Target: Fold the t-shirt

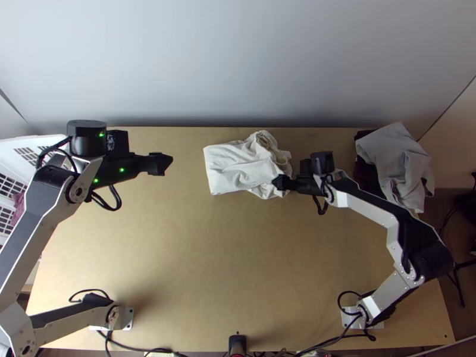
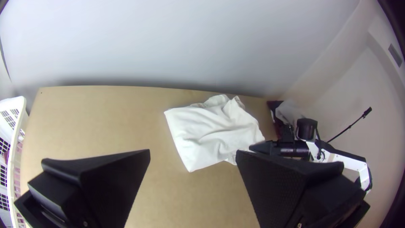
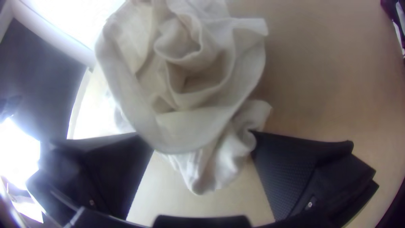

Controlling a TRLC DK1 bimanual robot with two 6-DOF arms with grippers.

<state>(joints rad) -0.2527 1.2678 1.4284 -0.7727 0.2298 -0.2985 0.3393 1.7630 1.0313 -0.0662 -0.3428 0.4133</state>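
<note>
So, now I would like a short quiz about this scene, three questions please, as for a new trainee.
1. True or false: the left pincer is open.
2. Choose: the right pincer is at which end of the t-shirt? (a) the flatter end (b) the bunched end
3. Fill in: the grey cloth lies at the far ____ corner of the table.

Key: 1. true; 2. b; 3. right

T-shirt (image 1: 229,172): 1 | hands: 2 (left (image 1: 168,163), right (image 1: 281,182)) | arms (image 1: 364,208): 2 | table (image 1: 196,268): 1 | basket (image 2: 16,166): 1 | cloth pile (image 1: 395,156): 1
</note>
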